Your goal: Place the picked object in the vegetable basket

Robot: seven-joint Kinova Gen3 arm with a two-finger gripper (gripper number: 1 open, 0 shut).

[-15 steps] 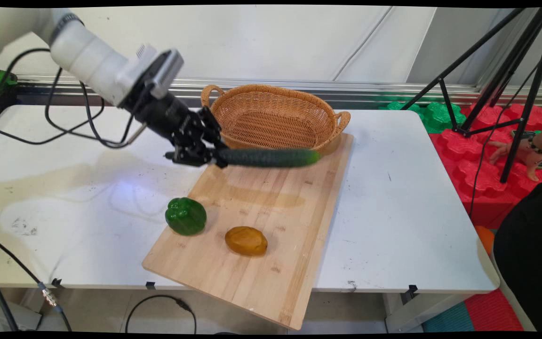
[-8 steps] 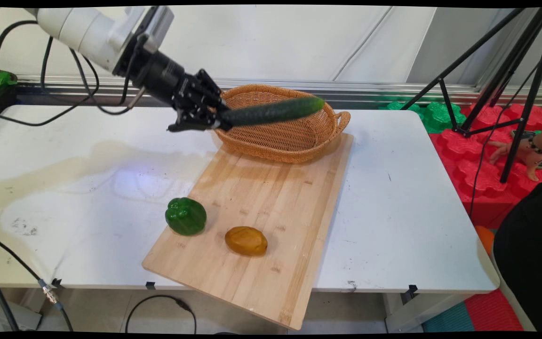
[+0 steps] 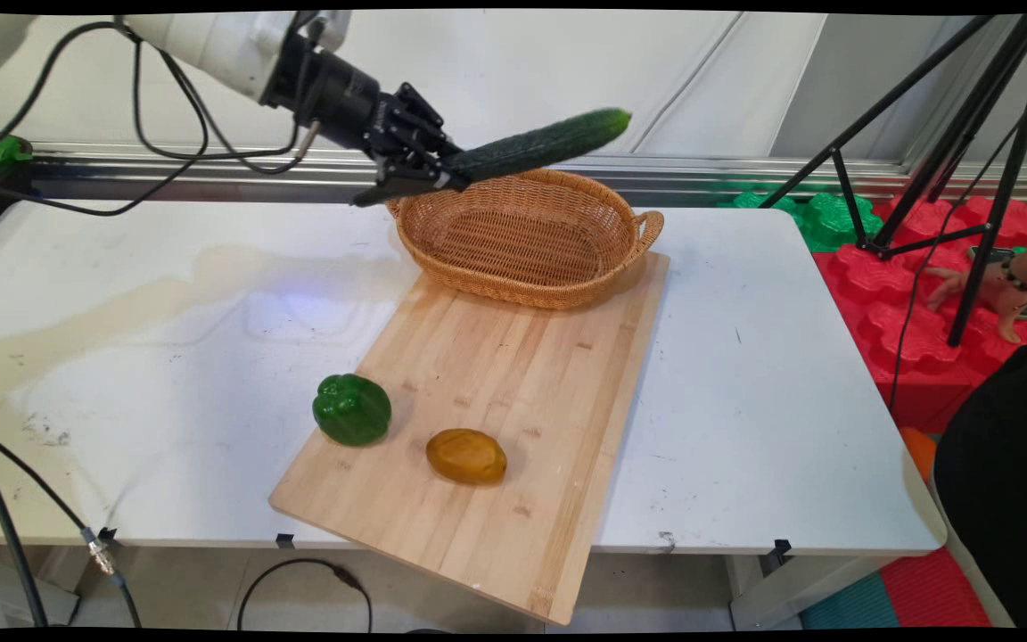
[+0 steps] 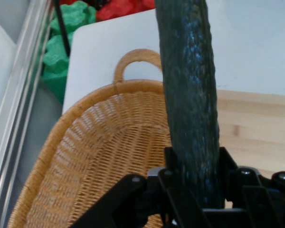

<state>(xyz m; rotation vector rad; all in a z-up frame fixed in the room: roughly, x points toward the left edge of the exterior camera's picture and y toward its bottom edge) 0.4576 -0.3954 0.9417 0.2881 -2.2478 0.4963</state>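
My black gripper [image 3: 447,176] is shut on one end of a long dark green cucumber [image 3: 542,144], which juts out to the right and slightly upward, held in the air over the back rim of a woven wicker basket [image 3: 527,236]. In the hand view the cucumber [image 4: 190,95] rises between my fingers [image 4: 170,166], with the basket [image 4: 85,156] open below it and nothing in it. The basket stands at the far end of a wooden cutting board [image 3: 496,401].
A green bell pepper [image 3: 352,409] sits at the board's left edge and a yellow-brown mango [image 3: 466,456] lies on its near part. Black tripod legs [image 3: 968,160] and red and green foam blocks [image 3: 906,294] stand right of the table, with a person's hand [image 3: 986,294] there.
The arm has lifted the cucumber from well above the board up and back over the basket, tilting its free end upward.
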